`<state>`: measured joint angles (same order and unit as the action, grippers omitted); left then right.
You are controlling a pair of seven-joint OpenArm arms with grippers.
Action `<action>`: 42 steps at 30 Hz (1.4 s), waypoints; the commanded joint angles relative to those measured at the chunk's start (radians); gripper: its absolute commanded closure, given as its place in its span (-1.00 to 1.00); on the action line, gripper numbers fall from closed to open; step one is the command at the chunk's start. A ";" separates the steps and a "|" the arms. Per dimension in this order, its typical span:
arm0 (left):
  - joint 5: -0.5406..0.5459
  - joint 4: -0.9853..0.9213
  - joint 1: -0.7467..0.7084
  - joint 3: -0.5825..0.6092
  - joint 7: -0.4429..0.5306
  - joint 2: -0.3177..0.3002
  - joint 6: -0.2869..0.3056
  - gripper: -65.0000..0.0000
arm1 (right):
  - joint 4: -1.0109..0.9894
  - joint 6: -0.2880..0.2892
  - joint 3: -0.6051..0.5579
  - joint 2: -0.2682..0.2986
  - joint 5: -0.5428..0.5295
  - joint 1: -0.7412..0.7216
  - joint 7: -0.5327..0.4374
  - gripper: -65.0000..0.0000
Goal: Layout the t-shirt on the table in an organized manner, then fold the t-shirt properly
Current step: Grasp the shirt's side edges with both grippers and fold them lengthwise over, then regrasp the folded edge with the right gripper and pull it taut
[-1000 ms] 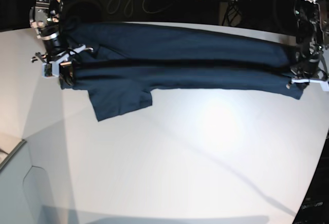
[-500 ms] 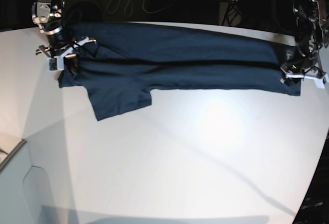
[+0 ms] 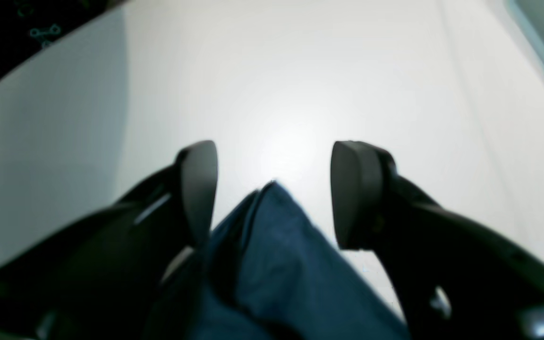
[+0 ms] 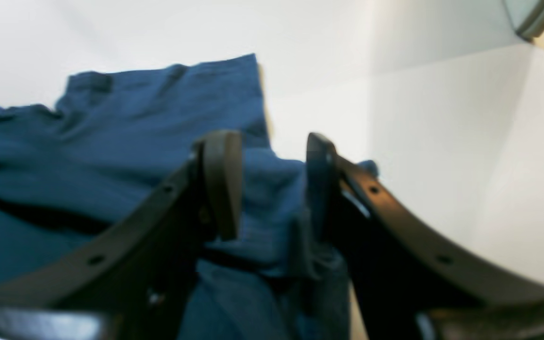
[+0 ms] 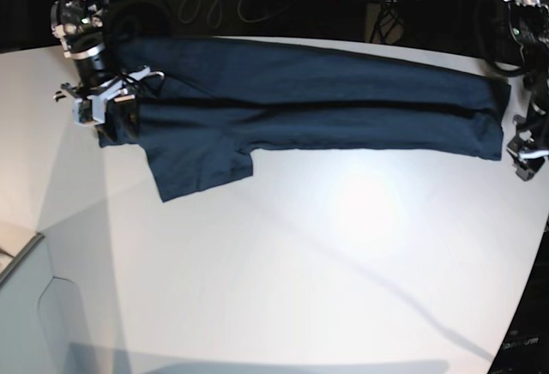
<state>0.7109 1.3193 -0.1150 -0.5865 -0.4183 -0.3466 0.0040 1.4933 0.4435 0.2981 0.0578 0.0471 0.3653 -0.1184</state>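
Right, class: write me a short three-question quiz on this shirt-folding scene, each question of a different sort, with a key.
1. True or false: the left gripper is clamped shut on the t-shirt.
2. Multiple choice: in the base view, the one sleeve sticking out from the t-shirt points toward
A. the far edge of the table
B. the near side of the table
C. straight up
3. Fill in: the t-shirt lies as a long band with a dark ____ running along its length.

Key: 1 false, its jaws stand apart; 2 B; 3 crease.
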 commanded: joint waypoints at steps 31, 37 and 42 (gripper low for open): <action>-0.262 -0.263 0.200 0.185 0.017 -0.010 0.001 0.94 | 0.016 -0.004 0.003 0.007 -0.008 -0.016 -0.023 0.29; -0.257 -0.261 0.200 0.179 0.017 -0.010 0.001 1.00 | 0.017 -0.004 0.003 0.007 -0.008 -0.025 -0.023 0.29; -0.225 -0.189 0.166 0.175 0.017 -0.010 0.001 1.00 | 0.017 -0.004 0.010 0.012 -0.008 -0.067 -0.023 0.28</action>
<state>0.4828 1.1069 0.0319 -0.4049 -0.4232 -0.3363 0.0017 1.4925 0.4431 0.3027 0.0620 0.0483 0.3019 -0.1150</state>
